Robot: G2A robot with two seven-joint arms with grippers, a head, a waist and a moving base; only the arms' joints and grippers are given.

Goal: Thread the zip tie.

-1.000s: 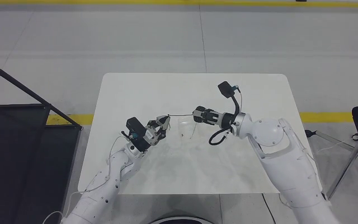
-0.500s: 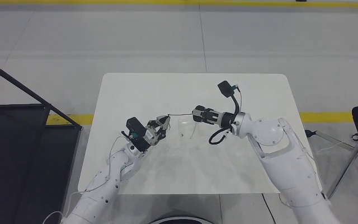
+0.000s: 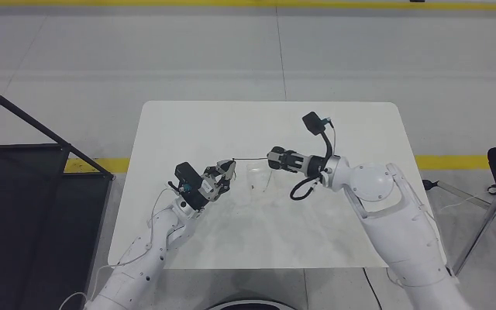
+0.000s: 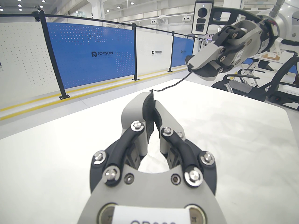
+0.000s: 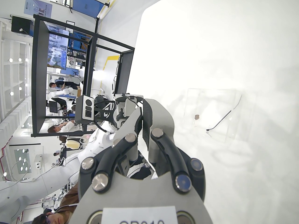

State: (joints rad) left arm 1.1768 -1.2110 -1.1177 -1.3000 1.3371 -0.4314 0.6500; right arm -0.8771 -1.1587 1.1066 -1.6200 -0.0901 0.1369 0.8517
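- Black zip tie [image 3: 248, 159] spans centre frame in the top view, strung between both grippers.
- Fingers of left gripper [image 4: 150, 100] and right gripper [image 4: 195, 69] are each clamped on one end.
- You have no loop yet; threading looks undone.

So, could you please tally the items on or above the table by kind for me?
Black zip ties: 2 (held zip tie, spare zip tie lying in the tray)
Clear tray: 1
Small brown piece: 1
Total: 4
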